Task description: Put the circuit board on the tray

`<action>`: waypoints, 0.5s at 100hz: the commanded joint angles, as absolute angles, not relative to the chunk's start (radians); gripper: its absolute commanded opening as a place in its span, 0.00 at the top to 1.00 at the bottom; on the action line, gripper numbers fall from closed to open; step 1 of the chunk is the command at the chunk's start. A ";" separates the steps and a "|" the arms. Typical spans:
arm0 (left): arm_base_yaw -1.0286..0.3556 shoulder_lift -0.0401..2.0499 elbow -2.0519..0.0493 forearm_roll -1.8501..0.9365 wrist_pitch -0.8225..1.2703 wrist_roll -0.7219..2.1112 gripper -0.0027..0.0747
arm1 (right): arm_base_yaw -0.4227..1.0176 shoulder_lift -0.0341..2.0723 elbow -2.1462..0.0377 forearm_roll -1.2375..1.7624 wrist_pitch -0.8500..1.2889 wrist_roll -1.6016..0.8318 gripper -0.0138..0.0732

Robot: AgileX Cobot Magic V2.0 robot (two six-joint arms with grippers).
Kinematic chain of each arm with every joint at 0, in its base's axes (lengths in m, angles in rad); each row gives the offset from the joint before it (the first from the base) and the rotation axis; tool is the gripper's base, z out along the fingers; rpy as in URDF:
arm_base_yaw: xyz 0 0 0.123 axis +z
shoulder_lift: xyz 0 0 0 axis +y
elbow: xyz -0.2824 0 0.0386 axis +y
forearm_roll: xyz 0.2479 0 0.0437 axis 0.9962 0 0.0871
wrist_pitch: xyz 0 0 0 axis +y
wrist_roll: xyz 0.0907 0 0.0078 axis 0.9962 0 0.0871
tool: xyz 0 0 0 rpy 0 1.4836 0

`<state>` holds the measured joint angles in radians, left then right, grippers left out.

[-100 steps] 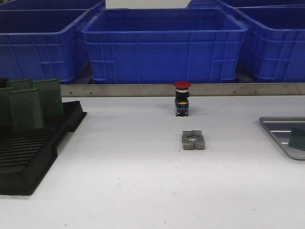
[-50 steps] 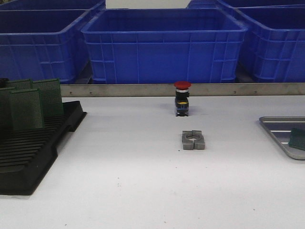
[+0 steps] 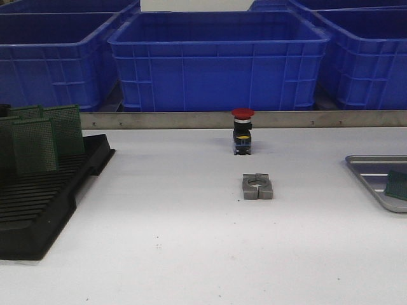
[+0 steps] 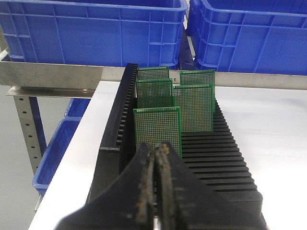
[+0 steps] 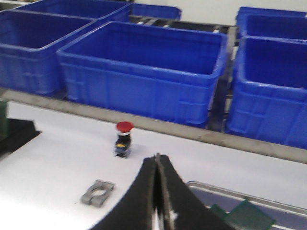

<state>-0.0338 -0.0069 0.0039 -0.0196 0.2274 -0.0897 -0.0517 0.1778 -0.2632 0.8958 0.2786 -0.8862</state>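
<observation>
- Left hand is clenched with its fingers pressed together and nothing between them, poised just in front of the nearest circuit board standing in the black slotted rack.
- Right hand is likewise clenched and empty, hanging above the desk near the tray.
- 5 green boards show upright in the rack in the left wrist view; the front view shows them at the left of the desk.
- On the tray, at the far right of the desk, 1 green board already lies flat, cut off by the picture's edge.
- Judging from this, 1 placement looks done and the next has not begun: no board is gripped, and the left hand would have to open before taking the nearest one.
- Between rack and tray sit a red-capped push button and a grey metal clamp block, both apart from the boards.
</observation>
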 commanded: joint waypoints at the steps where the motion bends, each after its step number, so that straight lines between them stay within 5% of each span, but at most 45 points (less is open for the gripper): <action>1: -0.041 -0.035 0.023 -0.029 0.149 -0.100 0.99 | -0.054 0.193 -0.246 0.806 0.073 -0.791 0.91; 30: -0.041 -0.035 0.023 -0.029 0.149 -0.100 0.99 | -0.100 0.024 -0.014 0.041 -0.051 0.007 0.91; 50: -0.041 -0.033 0.023 -0.029 0.150 -0.100 0.99 | -0.094 -0.032 0.027 -0.040 0.022 0.080 0.91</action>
<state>-0.0338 -0.0069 0.0039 -0.0203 0.2274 -0.0897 -0.0962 -0.0085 0.0256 0.0000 0.0903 0.0546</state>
